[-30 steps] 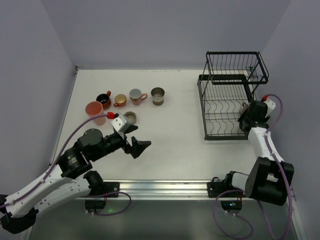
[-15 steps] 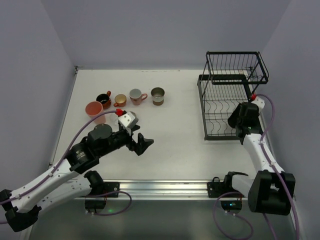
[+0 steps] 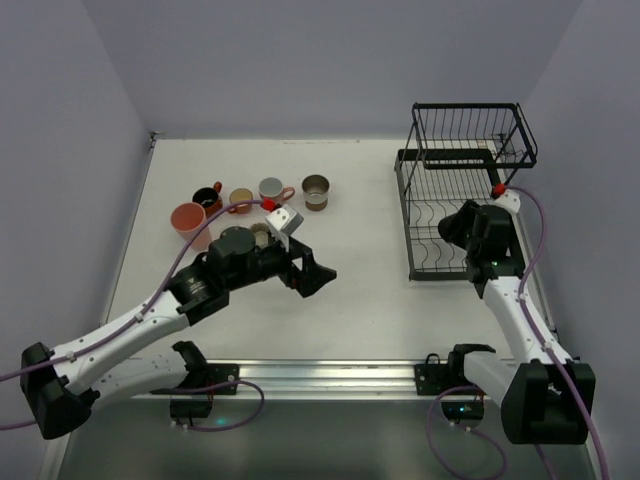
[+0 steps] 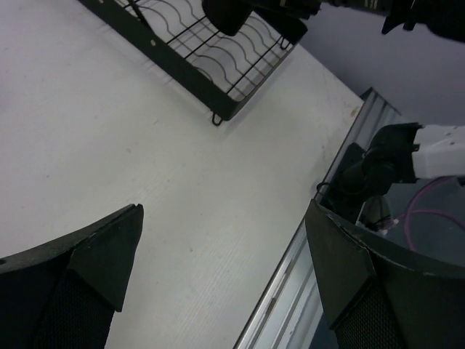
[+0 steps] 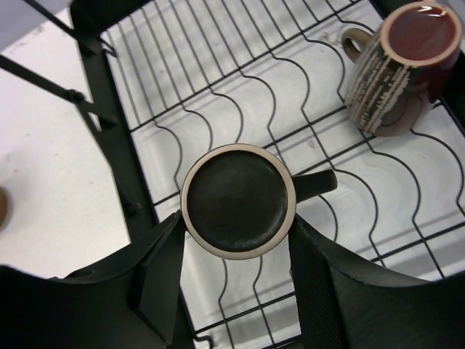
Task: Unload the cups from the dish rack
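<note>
My right gripper (image 5: 234, 222) is shut on a dark brown cup (image 5: 237, 200), its handle pointing right, just above the lower tray of the black wire dish rack (image 5: 93, 80). A striped brown cup (image 5: 389, 73) lies on that tray further back. In the top view the right gripper (image 3: 455, 226) sits at the rack's (image 3: 468, 106) lower tier. My left gripper (image 3: 308, 273) hangs open and empty over the table's middle. In the left wrist view the left gripper (image 4: 221, 247) has bare table between its fingers and the rack's corner (image 4: 221, 110) ahead.
On the left of the table stand a salmon cup (image 3: 186, 218), a black cup (image 3: 207, 198), an orange cup (image 3: 240, 199), a grey cup (image 3: 271, 188) and an olive-brown cup (image 3: 315, 190). A cream cup (image 3: 261, 234) is partly behind my left arm. The table's near edge rail (image 4: 290, 291) is close.
My left arm has swung right and forward, away from the cups towards the table's middle. The right gripper has moved left over the lower tray with the dark cup in it.
</note>
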Robot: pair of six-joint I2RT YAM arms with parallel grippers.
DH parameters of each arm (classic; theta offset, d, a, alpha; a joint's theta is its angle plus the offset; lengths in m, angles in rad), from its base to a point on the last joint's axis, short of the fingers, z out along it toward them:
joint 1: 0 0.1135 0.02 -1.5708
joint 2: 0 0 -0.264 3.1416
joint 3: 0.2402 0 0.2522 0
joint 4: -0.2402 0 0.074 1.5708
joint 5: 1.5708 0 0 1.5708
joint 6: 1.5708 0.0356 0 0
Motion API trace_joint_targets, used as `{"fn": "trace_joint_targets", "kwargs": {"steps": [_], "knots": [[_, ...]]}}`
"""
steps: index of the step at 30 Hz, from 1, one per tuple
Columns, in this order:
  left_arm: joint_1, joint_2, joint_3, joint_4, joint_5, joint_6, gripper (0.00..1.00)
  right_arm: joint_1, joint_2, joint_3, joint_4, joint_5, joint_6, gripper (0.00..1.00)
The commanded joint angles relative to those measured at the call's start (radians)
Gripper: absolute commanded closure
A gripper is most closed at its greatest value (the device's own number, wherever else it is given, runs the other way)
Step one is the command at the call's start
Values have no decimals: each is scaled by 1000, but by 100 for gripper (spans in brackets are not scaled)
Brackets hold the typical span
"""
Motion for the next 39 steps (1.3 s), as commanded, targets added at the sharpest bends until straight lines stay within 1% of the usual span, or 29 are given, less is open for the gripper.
{"fn": "trace_joint_targets", "kwargs": {"steps": [1,2,3,5,6,10,11,12,15,21,26,29,30,32,33,35,36,37,39], "knots": [[6,112,70,252,101,-152,0,3,-60,-16,140,-103,56,67],[6,148,73,295,125,-175,0,3,-69,-21,151,-130,64,67],[4,219,79,376,136,-192,0,3,-91,-26,165,-150,68,67],[3,290,97,453,151,-241,0,3,-112,-41,174,-189,90,67],[3,361,108,523,156,-251,0,3,-135,-44,183,-216,91,67],[0,524,180,645,164,-287,2,3,-204,-49,186,-277,119,67],[0,556,220,674,173,-294,3,3,-218,-53,191,-297,134,67],[1,617,240,688,179,-300,4,3,-230,-59,210,-350,150,67],[1,721,323,717,190,-309,6,3,-278,-84,246,-456,216,67],[6,863,439,765,222,-358,9,3,-350,-133,293,-573,312,67],[9,915,476,789,228,-384,14,3,-367,-162,320,-641,346,66],[11,927,482,814,233,-393,21,3,-361,-177,347,-677,377,66],[11,930,484,822,236,-396,29,3,-356,-182,367,-682,383,66],[11,927,476,846,244,-404,38,3,-347,-194,376,-697,400,66],[11,926,473,852,244,-406,48,3,-335,-197,390,-702,409,66],[12,915,463,868,239,-410,62,3,-324,-213,412,-714,426,66],[12,909,457,872,236,-406,79,3,-312,-223,431,-730,443,66],[12,901,450,874,222,-399,87,3,-306,-228,441,-737,452,66],[14,872,429,865,199,-387,100,5,-295,-237,465,-765,476,66]]}}
